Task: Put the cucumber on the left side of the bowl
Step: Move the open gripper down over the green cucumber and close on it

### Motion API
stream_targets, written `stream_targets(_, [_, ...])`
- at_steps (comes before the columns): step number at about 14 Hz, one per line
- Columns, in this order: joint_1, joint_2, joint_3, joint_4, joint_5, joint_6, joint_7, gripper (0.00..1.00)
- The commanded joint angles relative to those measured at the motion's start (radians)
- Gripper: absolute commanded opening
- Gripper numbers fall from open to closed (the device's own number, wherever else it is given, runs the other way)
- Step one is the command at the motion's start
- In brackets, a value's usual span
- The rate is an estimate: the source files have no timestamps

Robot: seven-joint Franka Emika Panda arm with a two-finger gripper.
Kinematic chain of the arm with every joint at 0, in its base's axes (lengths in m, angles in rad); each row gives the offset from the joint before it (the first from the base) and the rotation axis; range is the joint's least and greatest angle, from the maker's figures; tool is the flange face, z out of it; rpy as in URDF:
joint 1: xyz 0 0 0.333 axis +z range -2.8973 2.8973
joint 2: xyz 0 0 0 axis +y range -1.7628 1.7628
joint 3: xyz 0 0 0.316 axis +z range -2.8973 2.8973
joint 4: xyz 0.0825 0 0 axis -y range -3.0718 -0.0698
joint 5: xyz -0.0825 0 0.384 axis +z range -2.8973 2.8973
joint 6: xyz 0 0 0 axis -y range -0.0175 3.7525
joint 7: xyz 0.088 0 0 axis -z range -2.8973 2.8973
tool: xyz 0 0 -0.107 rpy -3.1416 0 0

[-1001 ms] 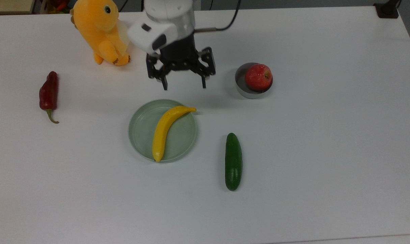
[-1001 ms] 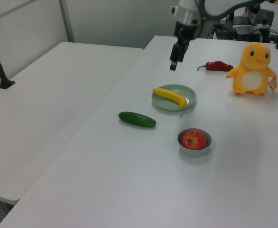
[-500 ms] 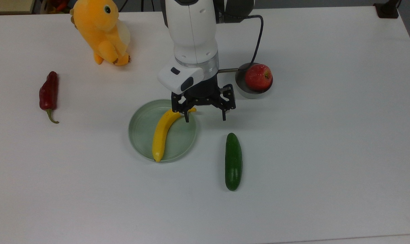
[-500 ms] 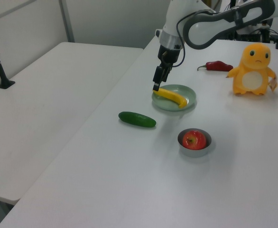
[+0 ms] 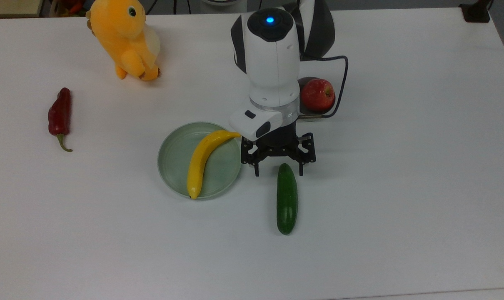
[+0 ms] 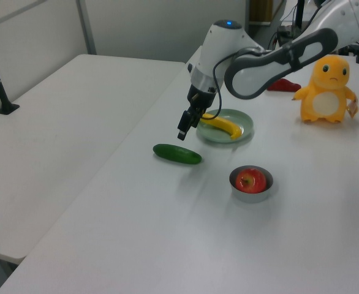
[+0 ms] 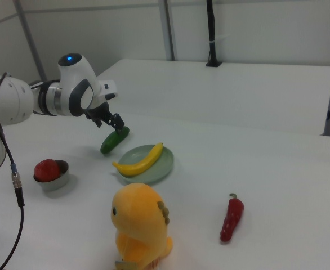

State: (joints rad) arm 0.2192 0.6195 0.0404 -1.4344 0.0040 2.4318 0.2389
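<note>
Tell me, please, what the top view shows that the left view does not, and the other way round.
Top view: the gripper is open, one finger at each side of the cucumber's end, and the chilli lies in full sight. Left view: the gripper hangs above the cucumber with a gap, and the bowl is seen whole. Both: the cucumber flat on the table, the banana on the plate, the apple in the bowl.

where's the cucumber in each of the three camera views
Top view: the cucumber lies lengthwise below centre, right of the plate.
Left view: at about the centre, lying crosswise, below-left of the plate.
Right view: left of centre, at mid-height, above-left of the plate, by the gripper.
Shared landmark: the plate with the banana.
</note>
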Motion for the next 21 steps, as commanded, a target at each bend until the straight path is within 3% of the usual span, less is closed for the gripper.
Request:
stream_targets(1, [0.015, 0.049, -0.017, 0.051, -0.021, 0.047, 0.040, 1.00])
stream_targets(8, [0.014, 0.134, -0.016, 0.123, -0.052, 0.056, 0.042, 1.00])
stream_targets(18, [0.015, 0.207, -0.005, 0.147, -0.098, 0.110, 0.039, 1.00])
stream_targets(19, [0.017, 0.212, -0.005, 0.147, -0.099, 0.110, 0.039, 0.95])
stream_targets(20, [0.019, 0.215, -0.004, 0.147, -0.116, 0.110, 0.037, 0.81])
stream_targets(21, [0.019, 0.216, 0.001, 0.146, -0.140, 0.110, 0.042, 0.60])
